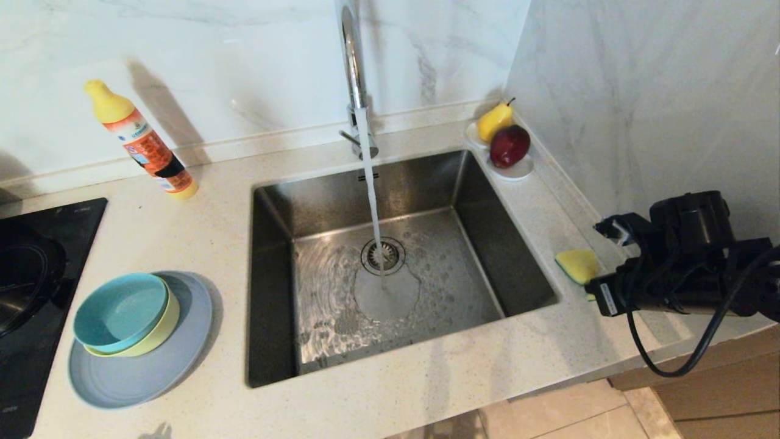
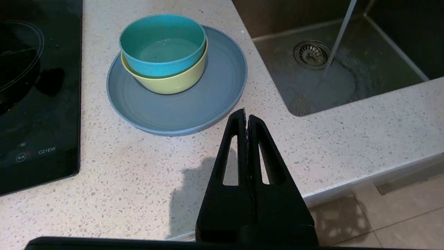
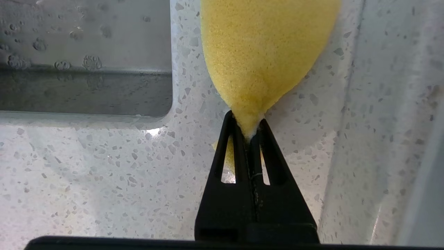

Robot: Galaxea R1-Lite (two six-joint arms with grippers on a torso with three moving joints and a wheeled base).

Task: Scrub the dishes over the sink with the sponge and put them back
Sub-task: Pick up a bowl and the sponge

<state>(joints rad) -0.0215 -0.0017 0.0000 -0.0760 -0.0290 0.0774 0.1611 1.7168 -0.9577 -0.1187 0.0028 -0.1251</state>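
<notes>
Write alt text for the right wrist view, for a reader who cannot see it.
The right gripper pinches the near end of a yellow sponge, squeezing it to a point between its black fingers. Below lies a speckled white counter, with a corner of the wet steel sink to one side.

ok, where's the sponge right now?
Head view: sponge on the counter right of the sink, pinched at its near end by the right pincer.

Right arm reaches in low from the right side, right tool [image 3: 247, 133] pinched tight on the sponge [image 3: 263, 52] edge. Left tool [image 2: 247, 116] parked above the desk's front edge, fingers [image 2: 239, 139] pressed together, holding nothing.
</notes>
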